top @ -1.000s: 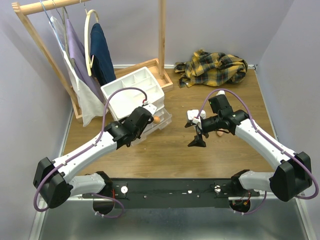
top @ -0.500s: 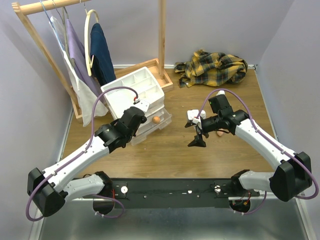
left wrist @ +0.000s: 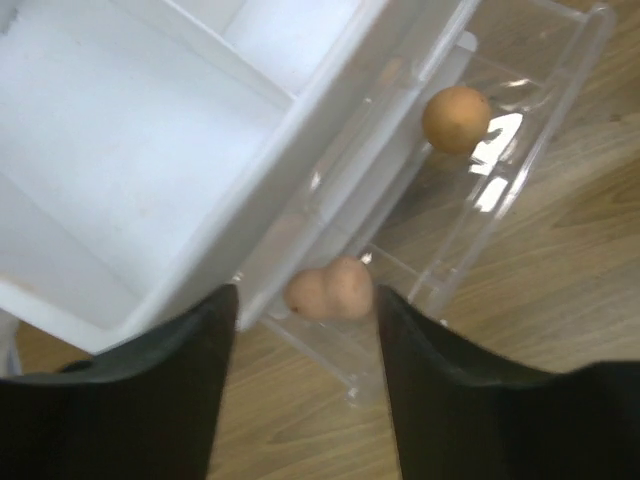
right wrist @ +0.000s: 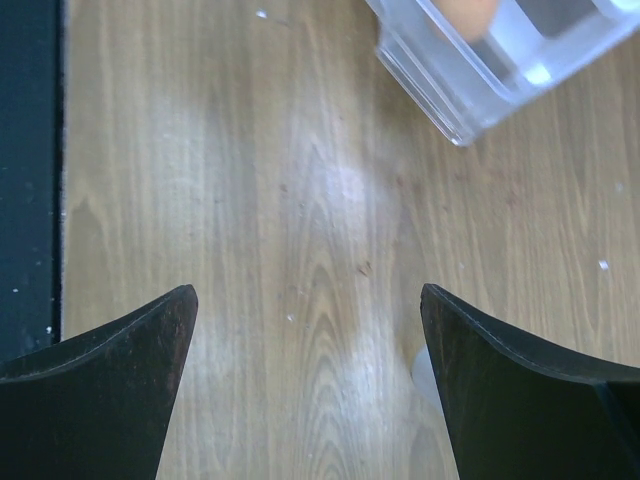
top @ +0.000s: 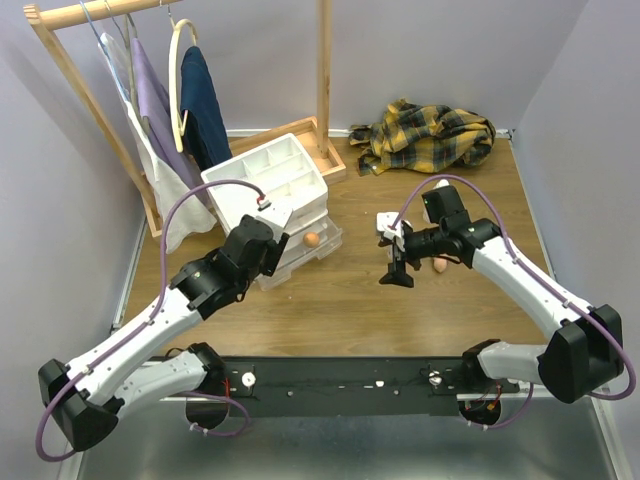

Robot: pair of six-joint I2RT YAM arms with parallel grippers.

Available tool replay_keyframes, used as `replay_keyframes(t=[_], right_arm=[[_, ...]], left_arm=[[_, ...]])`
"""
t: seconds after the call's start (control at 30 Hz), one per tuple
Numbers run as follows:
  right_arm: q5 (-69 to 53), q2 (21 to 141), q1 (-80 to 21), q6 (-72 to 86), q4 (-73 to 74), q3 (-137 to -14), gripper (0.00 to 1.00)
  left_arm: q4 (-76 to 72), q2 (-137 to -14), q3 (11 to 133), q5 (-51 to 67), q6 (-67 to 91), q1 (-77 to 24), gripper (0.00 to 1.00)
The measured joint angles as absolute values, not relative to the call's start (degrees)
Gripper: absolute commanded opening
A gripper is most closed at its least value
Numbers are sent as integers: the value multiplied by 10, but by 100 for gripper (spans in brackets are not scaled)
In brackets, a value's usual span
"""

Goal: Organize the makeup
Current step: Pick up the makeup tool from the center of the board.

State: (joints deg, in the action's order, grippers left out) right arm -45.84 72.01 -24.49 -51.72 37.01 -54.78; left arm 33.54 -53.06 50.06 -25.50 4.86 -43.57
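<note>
Lying in the pulled-out clear drawer [left wrist: 540,120] is one peach sponge [left wrist: 457,118], close to the white unit. A pair of sponges [left wrist: 330,290] sits pressed together in clear plastic nearer the fingers; which tier they occupy cannot be told. The drawer juts from the white drawer unit [top: 265,180], whose open-topped tray fills the left of the left wrist view.

The left gripper [left wrist: 305,310] hangs over the pair, its jaws spread wide, one dark finger framing them on each side, and it holds nothing.

To the right of the drawer the table [top: 330,300] is open wood across to a white bottle [top: 384,221]. The right gripper [top: 397,282] points down just in front of that bottle. Its jaws are wide apart and empty over plain wood, and the drawer's corner shows at the top edge of its wrist view. A loose sponge [top: 440,264] lies beside the right forearm.

The plaid cloth [top: 430,135] is heaped in the back right corner. The clothes rack [top: 323,80] stands at the back left, behind the drawer unit.
</note>
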Motion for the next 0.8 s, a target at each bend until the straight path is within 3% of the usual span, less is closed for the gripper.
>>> replay_keyframes(t=[0.17, 0.8], right_arm=[[-429, 719, -222, -493, 353, -548, 100], [-421, 680, -127, -464, 343, -548, 100]], left_arm=[[310, -487, 489, -228, 45, -435, 99], [288, -482, 475, -185, 41, -435, 99]])
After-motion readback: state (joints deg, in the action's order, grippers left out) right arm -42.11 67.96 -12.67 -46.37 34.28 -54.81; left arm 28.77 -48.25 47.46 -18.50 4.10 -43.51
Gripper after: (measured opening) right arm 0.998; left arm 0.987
